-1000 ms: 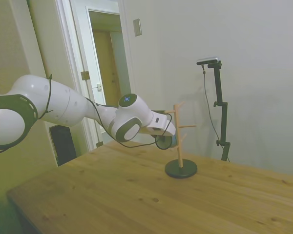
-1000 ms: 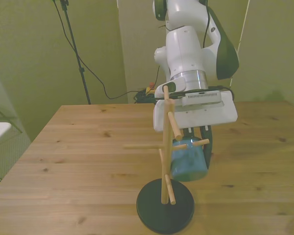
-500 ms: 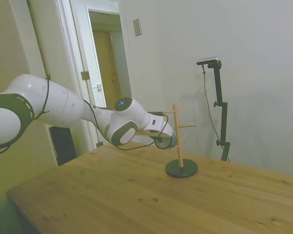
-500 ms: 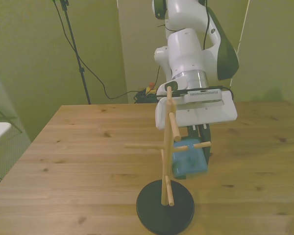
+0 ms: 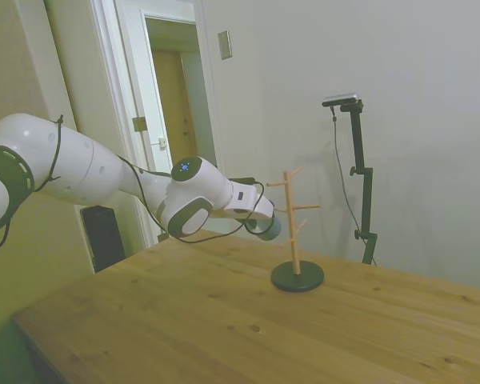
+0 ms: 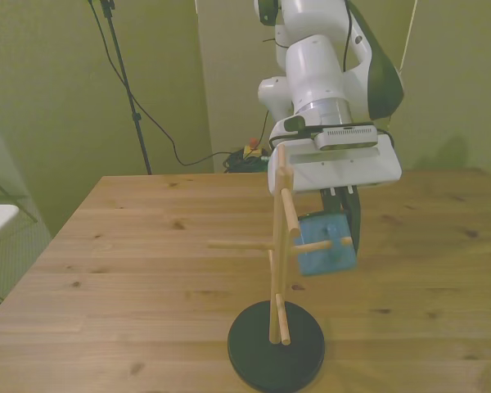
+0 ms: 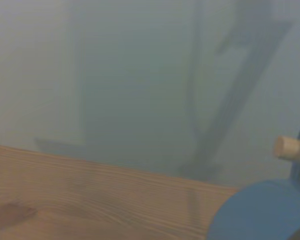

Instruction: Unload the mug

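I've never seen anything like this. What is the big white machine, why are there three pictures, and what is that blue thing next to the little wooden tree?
The white machine is a robot arm. Its end piece, the gripper, works like a hand. The three pictures show one moment: one from the side of the wooden table, one from across it, and a blurry close-up from a camera on the arm's wrist. On the table stands a wooden mug tree with pegs and a dark round base. The blue thing is a mug, which the gripper holds in the air, tilted, beside the tree. One peg tip shows close to the mug in the wrist picture.
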`<state>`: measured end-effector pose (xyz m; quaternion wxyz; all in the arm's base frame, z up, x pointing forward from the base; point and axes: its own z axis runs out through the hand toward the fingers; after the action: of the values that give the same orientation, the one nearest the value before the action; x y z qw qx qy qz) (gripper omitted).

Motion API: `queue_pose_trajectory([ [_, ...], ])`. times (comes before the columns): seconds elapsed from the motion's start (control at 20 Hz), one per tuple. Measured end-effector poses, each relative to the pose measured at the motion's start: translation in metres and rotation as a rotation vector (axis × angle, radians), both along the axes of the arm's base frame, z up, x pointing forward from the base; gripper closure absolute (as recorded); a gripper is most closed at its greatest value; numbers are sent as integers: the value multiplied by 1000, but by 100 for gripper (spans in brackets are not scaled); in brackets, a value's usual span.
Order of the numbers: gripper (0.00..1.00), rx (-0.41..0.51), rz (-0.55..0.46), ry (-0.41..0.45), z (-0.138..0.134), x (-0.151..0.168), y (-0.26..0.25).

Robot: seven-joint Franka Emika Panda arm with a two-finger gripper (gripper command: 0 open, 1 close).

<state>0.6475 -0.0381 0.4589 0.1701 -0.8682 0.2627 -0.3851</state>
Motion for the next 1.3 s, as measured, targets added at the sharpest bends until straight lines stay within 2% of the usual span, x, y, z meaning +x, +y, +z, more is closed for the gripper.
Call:
queue_pose_trajectory([
  [0.45,100,-16,63,-11,6,-2,28],
  [0.75,100,-58,146,20,-5,-8,77],
  [1.0,100,-73,193,64,9,-52,144],
  [1.3,100,-51,139,186,3,-104,148],
])
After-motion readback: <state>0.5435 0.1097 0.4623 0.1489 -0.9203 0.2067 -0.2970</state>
